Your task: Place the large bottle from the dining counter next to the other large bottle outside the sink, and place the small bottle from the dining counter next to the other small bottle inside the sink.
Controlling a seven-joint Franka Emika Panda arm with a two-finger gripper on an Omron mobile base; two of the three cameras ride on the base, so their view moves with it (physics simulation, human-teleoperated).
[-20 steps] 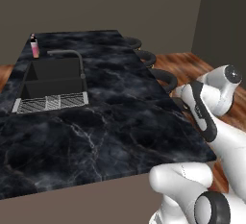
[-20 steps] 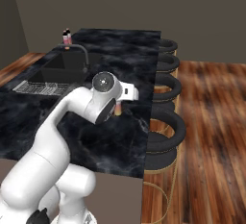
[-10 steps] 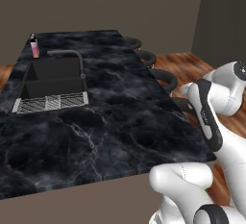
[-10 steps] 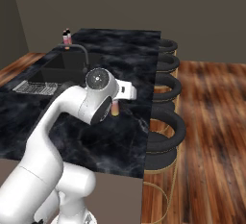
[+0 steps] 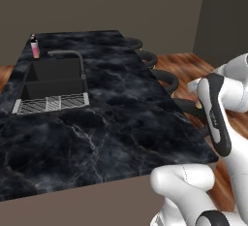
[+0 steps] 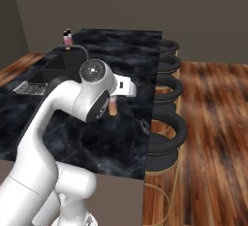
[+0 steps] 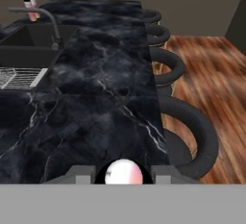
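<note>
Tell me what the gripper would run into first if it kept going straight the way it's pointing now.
Most likely the dining counter: the gripper, shut on a pink bottle, looks along and slightly down over the black slab. The sink and faucet lie off to one side. Depth is uncertain.

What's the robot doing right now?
Gripper shut on pink bottle, lifted over the counter. Two other bottles stand by the sink. Nothing in the way.

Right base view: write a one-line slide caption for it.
Arm over the black dining counter, pincer shut on a pink bottle; two more bottles stand beyond the sink.
</note>
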